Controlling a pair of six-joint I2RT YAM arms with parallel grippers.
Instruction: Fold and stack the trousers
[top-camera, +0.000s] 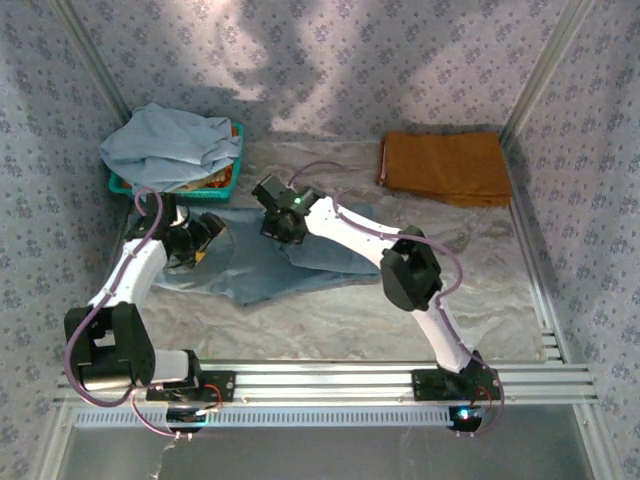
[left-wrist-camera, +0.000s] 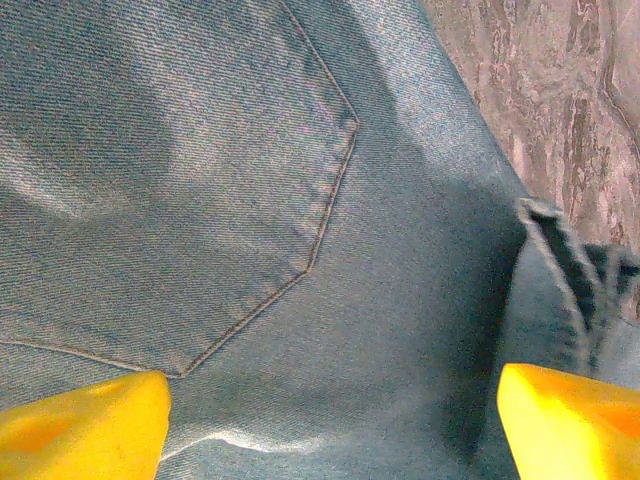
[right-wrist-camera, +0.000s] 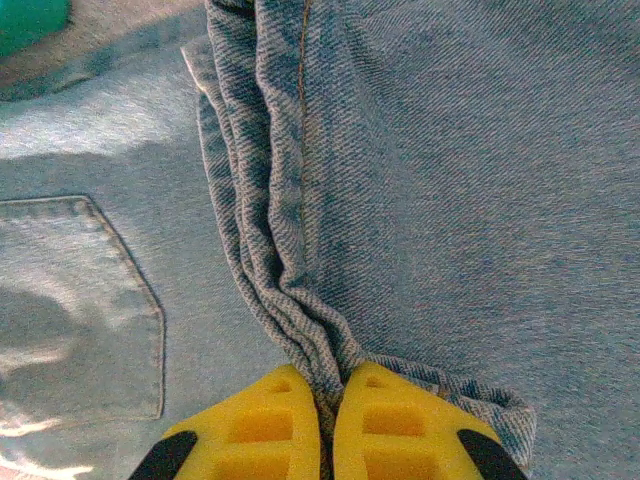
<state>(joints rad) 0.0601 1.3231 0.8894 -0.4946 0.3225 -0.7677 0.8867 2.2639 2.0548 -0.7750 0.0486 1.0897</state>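
Observation:
Light blue denim trousers (top-camera: 270, 265) lie spread on the table in the middle-left. My right gripper (top-camera: 283, 222) is shut on a bunched fold of the denim (right-wrist-camera: 300, 320), its yellow fingers (right-wrist-camera: 265, 425) pinching the cloth near a hem. My left gripper (top-camera: 205, 240) hovers low over the trousers' left part, open, with the back pocket (left-wrist-camera: 200, 190) lying between and beyond its yellow fingertips (left-wrist-camera: 90, 425). A frayed hem edge (left-wrist-camera: 560, 260) shows at the right of the left wrist view.
A green basket (top-camera: 180, 175) at the back left holds a heap of pale blue clothes (top-camera: 170, 145). A folded orange-brown garment (top-camera: 445, 168) lies at the back right. Metal frame rails run along the table's sides and front edge (top-camera: 350, 380).

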